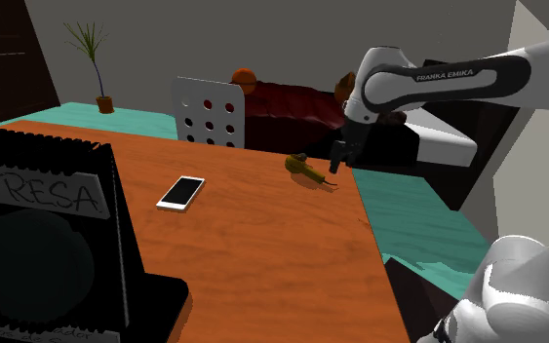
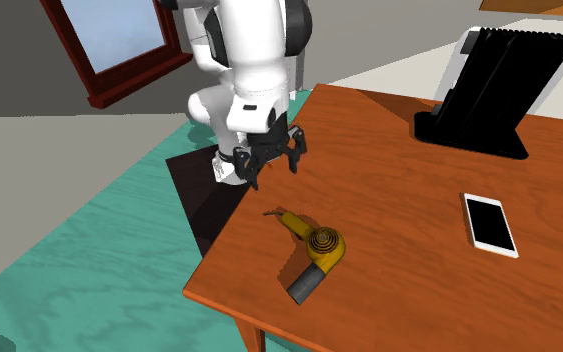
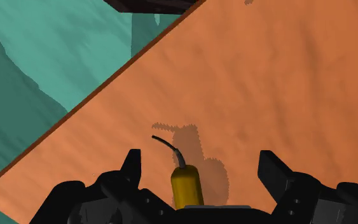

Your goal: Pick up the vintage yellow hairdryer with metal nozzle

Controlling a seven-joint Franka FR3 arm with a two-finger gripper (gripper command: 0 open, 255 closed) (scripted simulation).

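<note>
The yellow hairdryer with a round ribbed body and a dark grey metal nozzle (image 2: 315, 256) lies flat on its side on the orange-brown wooden table (image 2: 399, 170), close to the edge nearest the robot. In the second exterior view its nozzle points toward the table's lower edge, while its tapered handle and a short dark cord stub run up and to that view's left. In the shoulder view the hairdryer (image 1: 306, 171) sits near the table's (image 1: 262, 253) far right border. The all-black two-finger gripper (image 2: 272, 165) hangs just above the cord end of the handle, fingers spread wide and clasping nothing. In the wrist view the yellow handle end (image 3: 185, 184) shows between the two fingers of the gripper (image 3: 201, 172) with clear table (image 3: 266, 83) on either side – no contact – and a jagged shadow falls on the wood just ahead. In the shoulder view the gripper (image 1: 338, 168) stands just beside the hairdryer's right end. Further along the table a flat white smartphone (image 2: 490, 223) lies face up, well apart from the hairdryer, and beyond it stands a black ribbed appliance (image 2: 494, 95); in the shoulder view the smartphone (image 1: 181, 192) lies between the hairdryer and this appliance (image 1: 48, 244), which bears pale lettering. Past the table's far side – a white chair back with round holes (image 1: 211, 112), a dark red sofa (image 1: 287, 107) and a thin potted plant (image 1: 97, 68). Teal floor (image 2: 89, 250) surrounds the table.
</note>
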